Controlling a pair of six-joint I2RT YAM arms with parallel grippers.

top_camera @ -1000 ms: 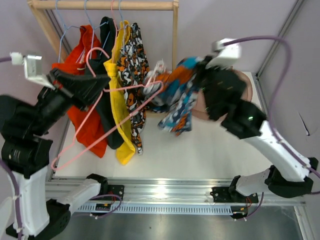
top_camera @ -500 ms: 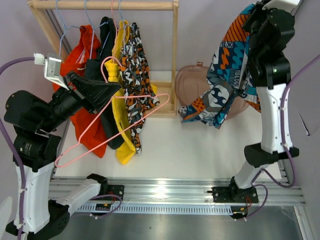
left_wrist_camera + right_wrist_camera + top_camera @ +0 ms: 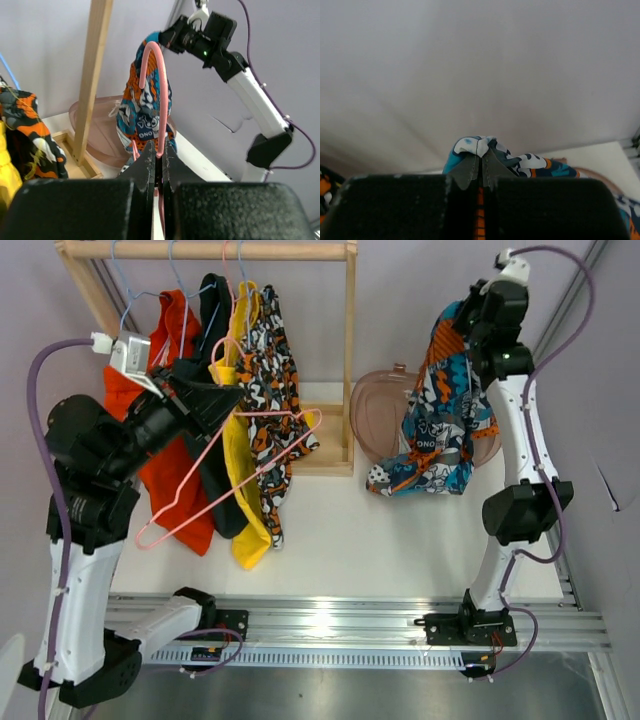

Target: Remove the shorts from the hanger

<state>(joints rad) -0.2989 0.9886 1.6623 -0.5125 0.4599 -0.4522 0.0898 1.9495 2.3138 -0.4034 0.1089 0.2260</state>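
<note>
Right gripper (image 3: 480,162) clenched on teal shorts (image 3: 440,430), left gripper (image 3: 159,150) clenched on bare pink hanger (image 3: 151,45); you risk snagging the 4 hung pairs (image 3: 262,370).

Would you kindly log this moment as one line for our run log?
left pincer: shut on bare pink hanger | right pincer: shut on patterned teal shorts, raised near pink basin | rack: other shorts hung

Top external looks down from above and behind, over the whole table (image 3: 400,540). Left wrist looks past the pink hanger (image 3: 151,45) toward the right arm (image 3: 252,97). Right wrist faces the wall (image 3: 470,60), close on the teal-orange-black patterned shorts (image 3: 470,146), seen in all three views.
</note>
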